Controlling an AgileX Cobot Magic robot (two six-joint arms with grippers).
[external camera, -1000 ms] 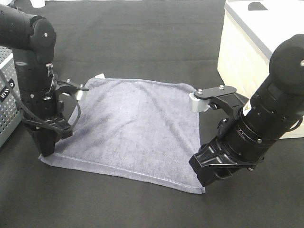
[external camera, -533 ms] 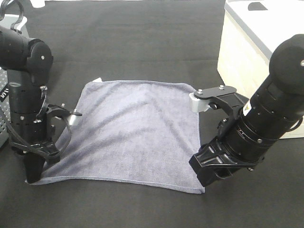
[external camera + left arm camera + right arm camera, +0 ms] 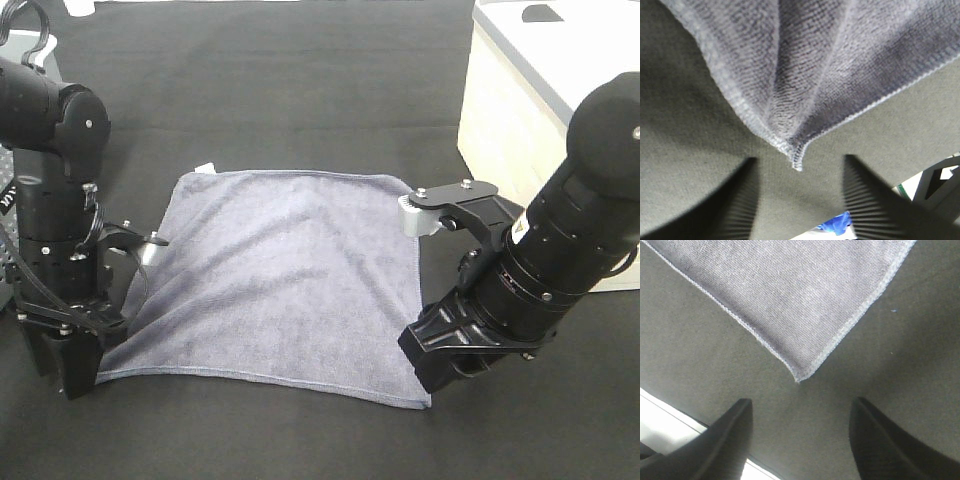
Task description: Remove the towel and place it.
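step: looks like release done, towel (image 3: 280, 280) spread flat on worktop (image 3: 300, 80), between arms
left pincer (image 3: 797, 200): fingers apart, corner just beyond tips, not held
right pincer (image 3: 800, 435): fingers apart, other near corner free
next: probably lift left clear without snagging hem, take right down to grip other near corner
surface: black cloth worktop; pale box (image 3: 540, 90) far right

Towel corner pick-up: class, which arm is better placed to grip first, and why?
Left, probably. The left tool is open with a puckered, raised towel corner right between its fingers. The right tool, also open, faces a corner lying flat, slightly farther off.
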